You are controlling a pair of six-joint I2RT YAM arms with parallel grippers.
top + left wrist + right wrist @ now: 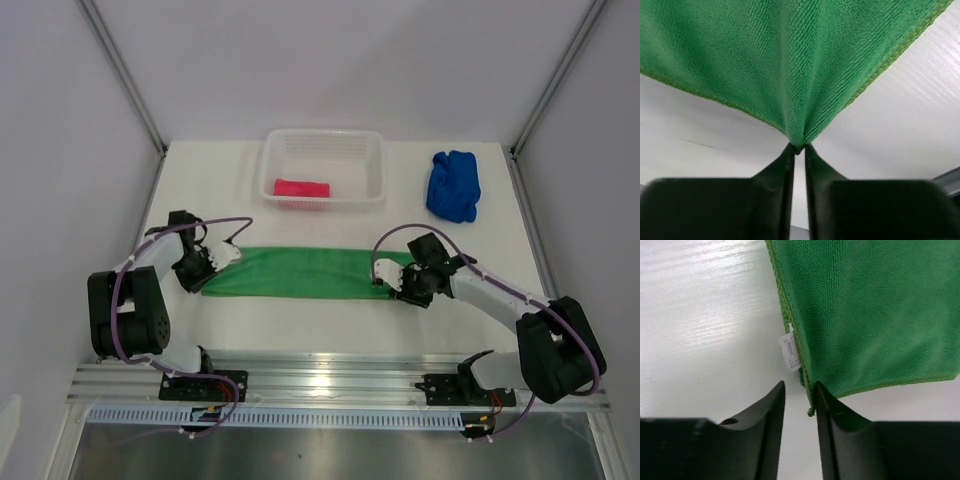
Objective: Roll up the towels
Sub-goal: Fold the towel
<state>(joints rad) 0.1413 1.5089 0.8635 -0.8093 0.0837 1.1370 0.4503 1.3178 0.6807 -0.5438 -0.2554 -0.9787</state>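
Note:
The green towel (300, 272) lies folded into a long flat strip across the table's middle. My left gripper (222, 256) is at its left end, and in the left wrist view the gripper (798, 147) is shut on a pinched corner of the towel (790, 60), pulling the cloth into a taut peak. My right gripper (392, 283) is at the strip's right end. There its jaws (799, 385) stand open, with the towel (865, 315) corner and a loose thread brushing the right finger. The pink towel (301, 187) lies rolled in the basket. The blue towel (454, 185) is bunched at the back right.
The white mesh basket (325, 135) stands at the back centre. A small white tag (790, 352) hangs off the green towel's edge just ahead of my right fingers. Grey walls close in on both sides, and a metal rail runs along the near edge.

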